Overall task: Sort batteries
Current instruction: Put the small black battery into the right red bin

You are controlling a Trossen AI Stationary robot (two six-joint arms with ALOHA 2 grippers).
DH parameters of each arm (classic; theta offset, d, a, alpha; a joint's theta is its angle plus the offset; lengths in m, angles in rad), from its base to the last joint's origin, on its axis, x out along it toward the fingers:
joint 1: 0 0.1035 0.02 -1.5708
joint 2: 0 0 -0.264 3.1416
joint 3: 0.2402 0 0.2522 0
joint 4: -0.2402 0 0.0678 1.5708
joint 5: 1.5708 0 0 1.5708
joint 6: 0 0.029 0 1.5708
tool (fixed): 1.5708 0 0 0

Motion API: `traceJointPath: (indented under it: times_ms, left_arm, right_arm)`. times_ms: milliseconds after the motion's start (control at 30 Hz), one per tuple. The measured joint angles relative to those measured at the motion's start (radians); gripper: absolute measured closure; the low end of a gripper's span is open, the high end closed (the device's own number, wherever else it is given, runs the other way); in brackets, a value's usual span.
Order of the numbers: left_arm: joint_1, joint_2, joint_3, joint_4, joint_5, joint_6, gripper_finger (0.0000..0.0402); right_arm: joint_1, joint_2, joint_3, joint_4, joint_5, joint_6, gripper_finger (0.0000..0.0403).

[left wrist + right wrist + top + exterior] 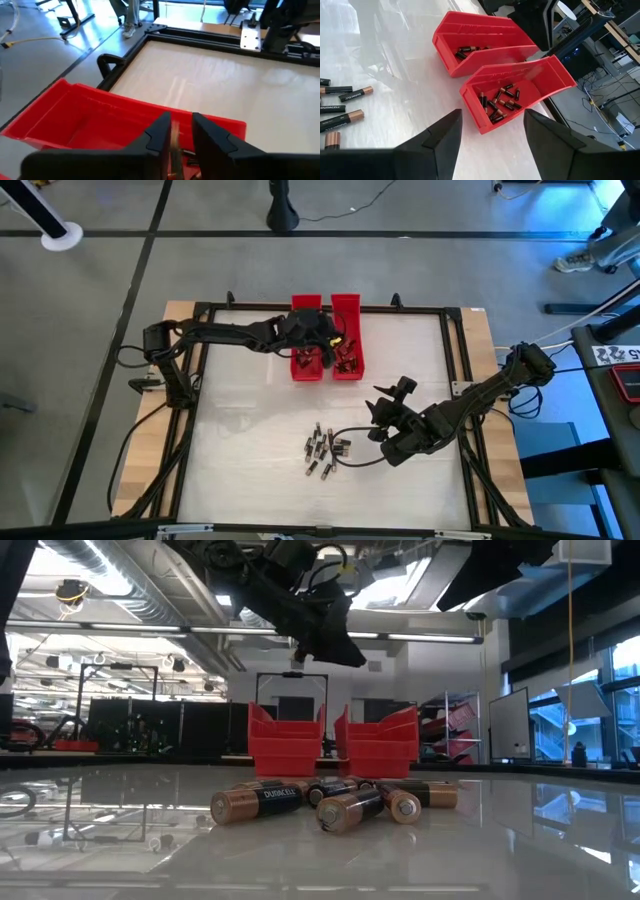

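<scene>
Two long red trays point(307, 345) point(346, 345) stand side by side at the table's far middle, each with batteries point(497, 102) inside. My left gripper point(182, 137) hovers over them, fingers a narrow gap apart, with a pale blurred battery point(175, 145) between them. In the low view this gripper point(320, 640) hangs above the trays point(285, 745). Several loose batteries point(322, 450) lie on their sides near the table's middle. My right gripper point(385, 412) waits open to their right, holding nothing. My left gripper has the blurred battery point(175, 147) upright next to the inner face of one finger point(161, 135), and red tray shows in the gap to the other finger. I cannot tell whether either finger touches it. The fingers slant down over the tray.
A black frame point(200, 315) runs round the white table top. Bare table lies between the trays and the battery pile point(330, 802). The right arm point(470, 395) reaches in from the right edge.
</scene>
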Motion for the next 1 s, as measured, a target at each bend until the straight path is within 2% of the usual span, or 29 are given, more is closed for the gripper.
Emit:
traceJointPath:
  times_ms: [267, 400, 567, 700, 800, 1000]
  left_arm:
    - [-0.005, -0.001, 0.000, -0.029, 0.019, -0.068, 0.0290]
    - [-0.042, -0.003, 0.000, -0.150, 0.126, -0.049, 0.0285]
    - [-0.169, -0.003, -0.026, -0.323, 0.155, -0.009, 0.0293]
    - [-0.295, -0.003, -0.068, -0.380, 0.084, -0.027, 0.0300]
    - [-0.383, -0.003, -0.101, -0.414, 0.070, -0.041, 0.0300]
    - [-0.517, -0.003, -0.142, -0.460, 0.019, 0.206, 0.0300]
  right_arm:
    - [0.000, 0.000, 0.000, 0.000, 0.000, 0.000, 0.0189]
    - [0.000, 0.000, 0.000, 0.000, -0.001, 0.000, 0.0189]
    - [0.000, 0.000, 0.000, -0.001, -0.026, 0.000, 0.0189]
    - [0.000, 0.000, 0.000, -0.001, -0.026, -0.001, 0.0189]
    - [0.000, 0.000, 0.000, -0.001, -0.026, -0.001, 0.0189]
    - [0.000, 0.000, 0.000, 0.000, -0.025, -0.001, 0.0189]
